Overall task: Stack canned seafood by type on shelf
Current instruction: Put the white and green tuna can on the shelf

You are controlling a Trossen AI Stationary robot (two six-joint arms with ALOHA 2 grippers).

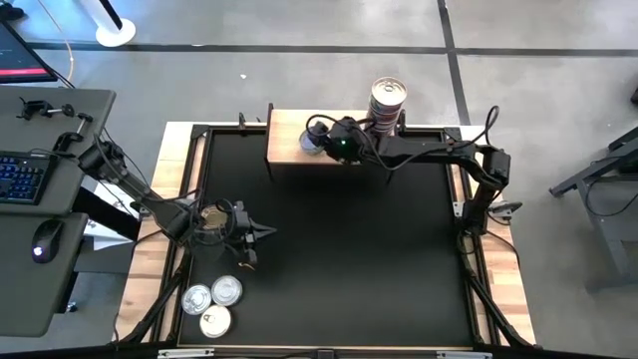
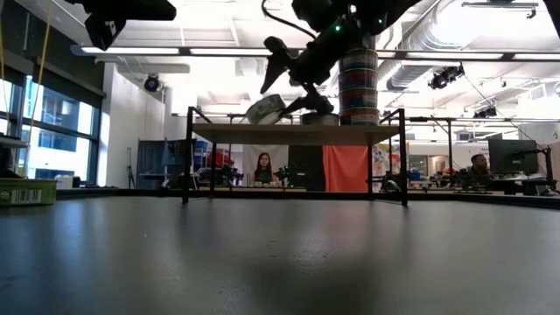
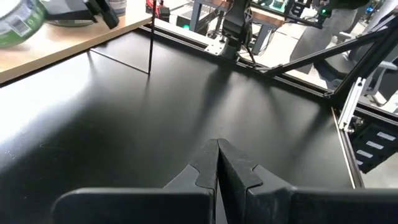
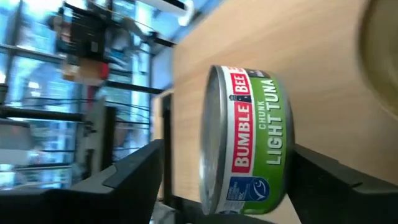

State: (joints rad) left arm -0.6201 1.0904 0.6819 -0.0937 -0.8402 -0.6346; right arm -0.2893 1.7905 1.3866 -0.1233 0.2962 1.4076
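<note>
Green-labelled light tuna tin (image 4: 245, 140) sat between the spread fingers of the right gripper (image 1: 317, 138) over the pale wood shelf (image 1: 287, 140), upper centre of the high view; it leaned on one finger while the other stood clear, likely so it could settle as the base of a second pile. A tall stack of tins (image 1: 387, 108) rose at the shelf's right end. Left gripper (image 1: 261, 231), fingers pressed shut and empty, waited at lower left near three loose tins (image 1: 212, 304).

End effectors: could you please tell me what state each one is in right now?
Left end effector: closed, empty.
Right end effector: open around the tuna tin on the shelf.
</note>
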